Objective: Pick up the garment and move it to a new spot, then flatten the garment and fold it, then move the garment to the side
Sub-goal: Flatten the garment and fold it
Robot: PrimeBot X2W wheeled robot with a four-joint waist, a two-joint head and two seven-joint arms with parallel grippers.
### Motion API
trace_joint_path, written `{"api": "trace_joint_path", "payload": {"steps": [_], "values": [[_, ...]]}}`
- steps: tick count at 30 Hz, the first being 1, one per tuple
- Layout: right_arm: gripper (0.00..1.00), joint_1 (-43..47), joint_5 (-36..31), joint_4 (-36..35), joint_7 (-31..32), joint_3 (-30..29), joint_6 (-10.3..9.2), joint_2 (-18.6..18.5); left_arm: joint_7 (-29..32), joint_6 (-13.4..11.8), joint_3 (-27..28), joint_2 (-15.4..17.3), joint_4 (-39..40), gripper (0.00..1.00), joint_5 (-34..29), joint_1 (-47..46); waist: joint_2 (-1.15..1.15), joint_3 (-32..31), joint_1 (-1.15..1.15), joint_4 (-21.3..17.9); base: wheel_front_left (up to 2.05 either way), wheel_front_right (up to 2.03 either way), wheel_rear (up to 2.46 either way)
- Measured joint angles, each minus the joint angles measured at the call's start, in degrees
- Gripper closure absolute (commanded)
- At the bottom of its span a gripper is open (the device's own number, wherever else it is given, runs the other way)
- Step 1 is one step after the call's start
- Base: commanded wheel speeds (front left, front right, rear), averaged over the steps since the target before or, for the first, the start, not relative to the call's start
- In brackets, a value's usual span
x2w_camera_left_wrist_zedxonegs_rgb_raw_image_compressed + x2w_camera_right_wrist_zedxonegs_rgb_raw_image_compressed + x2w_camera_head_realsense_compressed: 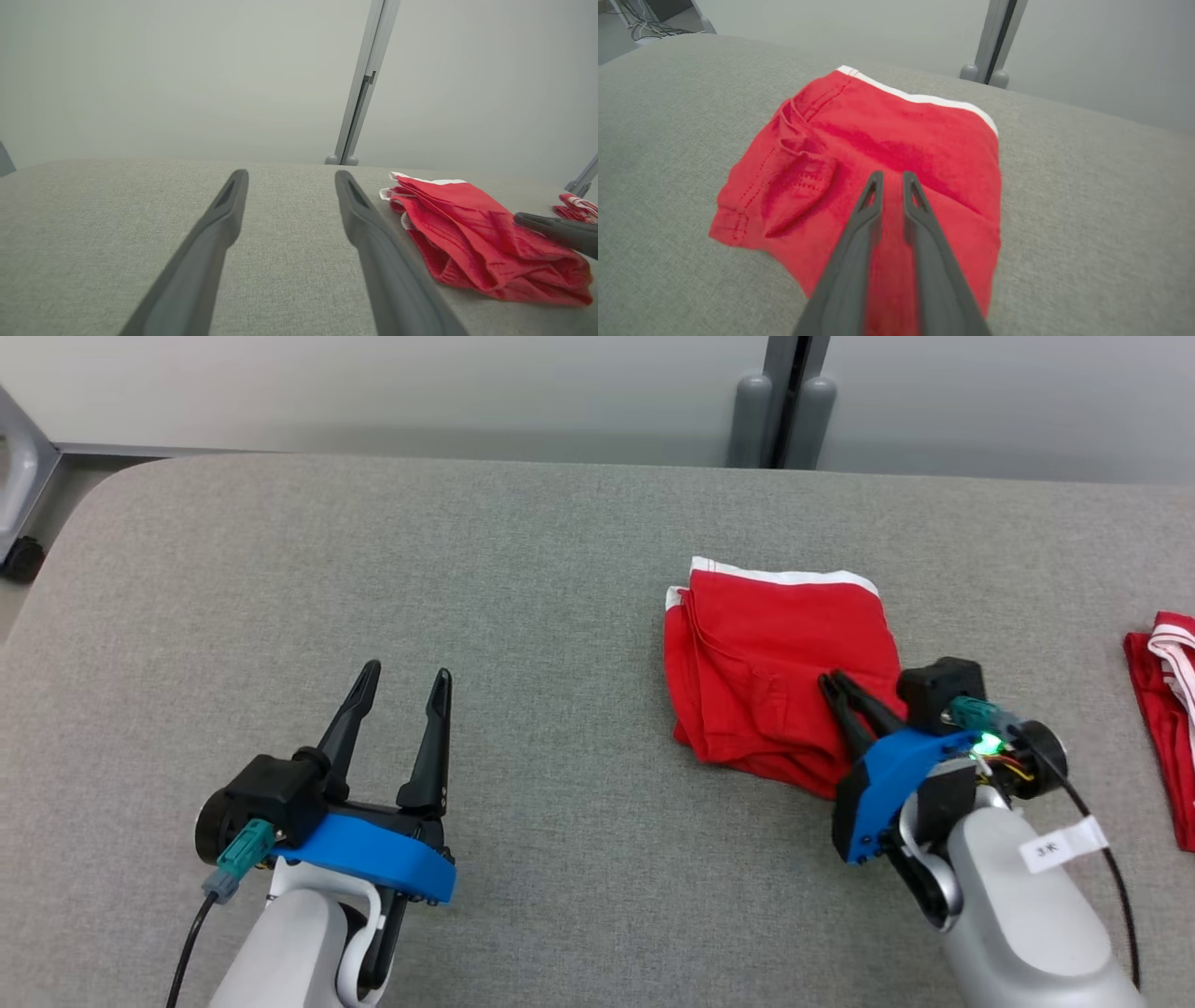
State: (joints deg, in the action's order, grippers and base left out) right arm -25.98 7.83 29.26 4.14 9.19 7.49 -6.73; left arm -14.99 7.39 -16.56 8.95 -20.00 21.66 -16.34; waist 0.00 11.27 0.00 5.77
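Garment (775,644), red with white band, folded at two o'clock; right hand (833,681) narrowed over it, grip unclear; left hand (408,670) spread.

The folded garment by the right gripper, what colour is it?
Red garment with a white band along one edge; best in the right wrist view.

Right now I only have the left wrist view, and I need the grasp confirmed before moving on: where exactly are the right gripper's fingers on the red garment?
Observer: The right gripper lies over the folded garment's near part, tips about mid-cloth, pointing toward its white band.
Operator: Jaws open?
Observer: Nearly together, red cloth showing in the narrow gap; whether they pinch it I cannot tell.
Operator: Room on the right?
Observer: A second red garment with white stripes lies farther right on the table, bare grey surface between them.
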Motion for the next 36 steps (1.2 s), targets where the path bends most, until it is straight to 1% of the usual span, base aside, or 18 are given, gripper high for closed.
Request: {"api": "trace_joint_path", "payload": {"steps": [4, 7, 9, 11, 13, 14, 16, 17, 19, 21, 24, 26, 30, 33, 36], "values": [[1.00, -3.35, -1.46, 6.35, -0.15, 4.15, 0.00, 2.21, 0.00, 0.00, -0.73, 0.00, -0.49, 0.00, 0.03, -0.96, 0.00, 0.48, 0.00, 1.35, 0.00, 0.00, 0.00], [1.00, -4.34, 0.96, 9.35, -0.12, 9.49, 0.00, 3.35, 0.00, 0.00, -0.94, -0.18, -0.71, 0.00, 0.11, -1.22, 0.00, 0.32, 0.00, 2.06, 0.00, 0.00, 0.00], [1.00, -4.37, 3.52, 10.09, 0.13, 14.60, 0.00, 3.53, 0.00, 0.00, -0.96, -0.24, -0.91, 0.00, 0.20, -1.22, 0.00, 0.10, 0.00, 2.25, 0.00, 0.00, 0.00], [1.00, -4.19, 8.44, 9.11, -0.11, 20.23, -0.01, 3.67, 0.00, 0.00, -0.85, -0.20, -1.10, 0.00, 0.49, -1.21, 0.00, -0.15, 0.00, 2.22, 0.00, 0.00, 0.00], [1.00, -3.55, 14.45, 5.92, -0.48, 25.44, 0.00, 3.87, 0.00, 0.00, -0.47, -0.08, -1.25, 0.00, 0.53, -1.03, 0.00, -0.47, 0.00, 1.93, 0.00, 0.00, 0.00], [1.00, -3.37, 15.99, 4.49, -0.98, 27.20, 0.00, 3.99, 0.00, 0.00, -0.09, -0.01, -1.27, 0.00, 0.53, -0.83, 0.00, -0.65, 0.00, 1.67, 0.00, 0.00, 0.00], [1.00, -3.04, 18.58, 1.60, -2.96, 28.38, 0.00, 4.03, 0.00, 0.00, 1.05, 0.07, -1.35, 0.00, 0.52, -0.15, 0.00, -1.12, 0.00, 1.07, 0.00, 0.00, 0.00], [0.91, -3.02, 19.14, 0.18, -4.42, 28.08, 0.00, 4.01, 0.00, -0.01, 1.49, 0.15, -1.31, 0.00, 0.51, 0.18, 0.00, -1.40, 0.00, 0.67, 0.00, 0.00, 0.00], [0.00, -2.38, 19.65, -2.66, -7.21, 26.21, 0.00, 3.67, 0.00, -0.04, 2.76, 0.20, -1.18, 0.00, 0.45, 1.03, 0.00, -1.97, 0.00, -0.26, 0.00, 0.00, 0.00], [0.00, -0.68, 19.29, -5.09, -9.68, 23.02, 0.00, 2.70, 0.00, -0.31, 3.77, 0.33, -1.10, 0.00, 0.32, 2.10, 0.00, -2.64, 0.00, -1.31, 0.00, 0.00, 0.00], [0.00, 2.69, 16.86, -8.28, -11.67, 15.63, -0.01, 0.74, 0.00, -0.40, 5.43, 0.27, -0.57, 0.00, 0.08, 3.63, 0.00, -3.85, 0.00, -2.86, 0.00, 0.00, 0.00], [0.00, 5.33, 14.72, -10.78, -12.06, 9.79, 0.00, 0.48, 0.00, -0.62, 6.50, 0.51, -0.32, 0.00, -0.22, 4.61, 0.00, -4.49, 0.00, -4.01, 0.00, 0.00, 0.00], [0.00, 10.12, 9.37, -15.38, -10.63, -0.68, 0.00, 0.70, 0.00, -0.99, 8.67, 1.25, 0.24, 0.00, -0.75, 6.63, 0.00, -5.48, 0.00, -6.40, 0.00, 0.00, 0.00], [0.00, 13.66, 5.61, -17.90, -9.17, -5.81, 0.00, 1.04, 0.00, -1.30, 10.12, 1.22, 0.54, 0.00, -1.08, 7.64, 0.00, -6.27, 0.00, -7.64, 0.00, 0.00, 0.00], [0.00, 16.31, 3.86, -19.46, -7.99, -9.66, 0.00, 1.75, 0.00, -1.36, 11.38, 1.22, 0.62, 0.00, -1.30, 8.43, 0.00, -7.02, 0.00, -8.18, 0.00, 0.00, 0.00]]}}
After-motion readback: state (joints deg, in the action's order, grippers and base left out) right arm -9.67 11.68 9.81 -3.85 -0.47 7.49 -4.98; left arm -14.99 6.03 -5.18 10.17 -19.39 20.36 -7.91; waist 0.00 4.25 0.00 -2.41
